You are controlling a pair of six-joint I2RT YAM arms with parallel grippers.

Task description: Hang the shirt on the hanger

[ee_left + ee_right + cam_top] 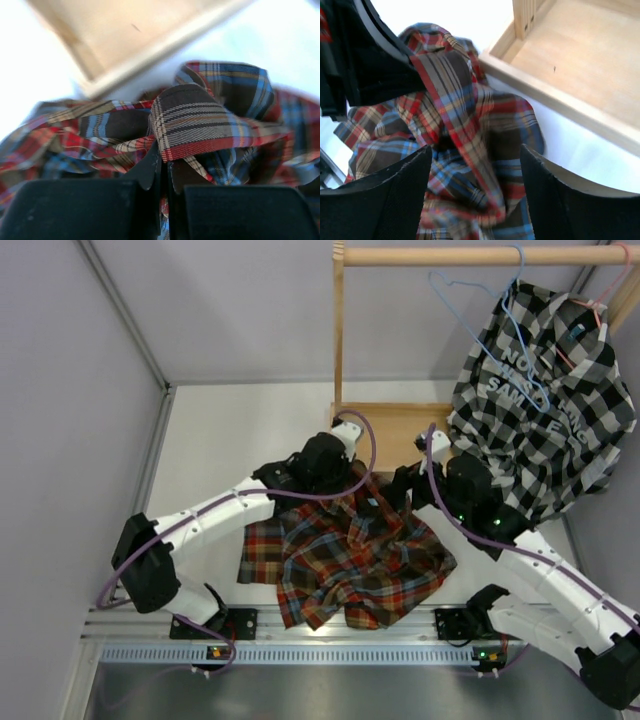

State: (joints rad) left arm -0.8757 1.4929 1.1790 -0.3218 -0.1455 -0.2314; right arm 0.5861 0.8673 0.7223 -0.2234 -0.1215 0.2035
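The red, orange, brown and blue plaid shirt [345, 560] lies crumpled on the table between the arms, its far edge raised. My left gripper [345, 472] is shut on a fold of the shirt [200, 125] at that far edge, the jaws pinching cloth [165, 160]. My right gripper [405, 495] is open just right of it, its fingers [390, 195] spread over the bunched shirt [470, 150]. The left gripper shows in the right wrist view [365, 55]. The light-blue wire hanger [500, 335] hangs from the wooden rail [480, 255] at the back.
A black-and-white checked shirt [545, 405] on a pink-red hanger [590, 300] hangs at the right of the rail. The rack's wooden base [395, 430] lies just beyond both grippers, with its upright post [338, 330] at the left. Grey walls enclose the back and left.
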